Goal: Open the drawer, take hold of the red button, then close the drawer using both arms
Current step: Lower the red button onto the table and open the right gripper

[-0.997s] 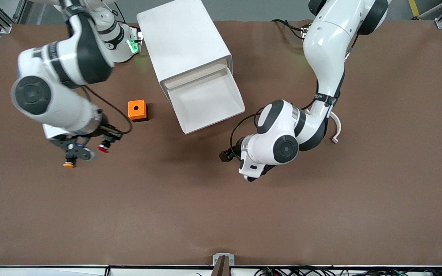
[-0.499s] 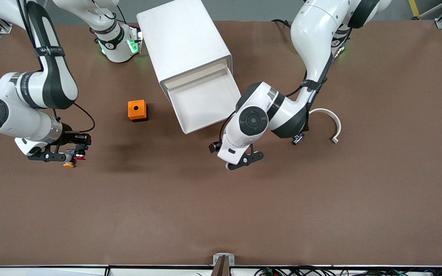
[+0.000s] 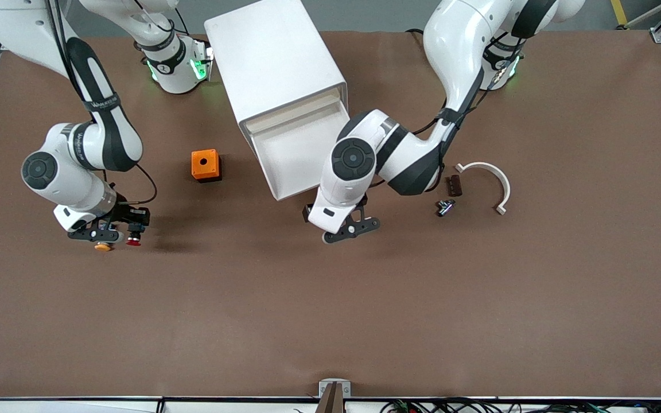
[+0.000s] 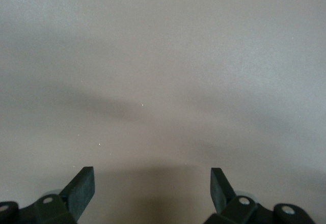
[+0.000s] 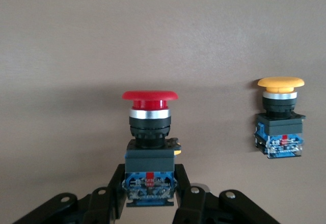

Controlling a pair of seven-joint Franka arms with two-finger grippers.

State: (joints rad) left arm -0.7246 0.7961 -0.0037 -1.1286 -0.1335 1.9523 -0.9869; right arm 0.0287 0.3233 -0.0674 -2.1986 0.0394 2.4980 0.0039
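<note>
The cabinet (image 3: 276, 63) stands near the arms' bases with its top drawer (image 3: 307, 152) pulled out and empty. My right gripper (image 3: 127, 234) is low over the table at the right arm's end. It is shut on the blue-and-black body of the red-capped button (image 3: 133, 241). In the right wrist view the fingers (image 5: 109, 198) clasp the button (image 5: 149, 132) from both sides. My left gripper (image 3: 345, 229) is open and empty over bare table, just nearer the front camera than the drawer's front. Its fingers (image 4: 84, 183) stand wide apart.
An orange-yellow-capped button (image 3: 101, 247) lies beside the held one and shows in the right wrist view (image 5: 280, 117). An orange cube with a hole (image 3: 205, 164) sits beside the drawer. A white curved piece (image 3: 496, 171), a small brown block (image 3: 453, 185) and a small metal part (image 3: 445, 206) lie toward the left arm's end.
The right gripper swung round with the red button and came down toward the table. The left arm moved toward the drawer's front, uncovering the small parts beside the curved piece.
</note>
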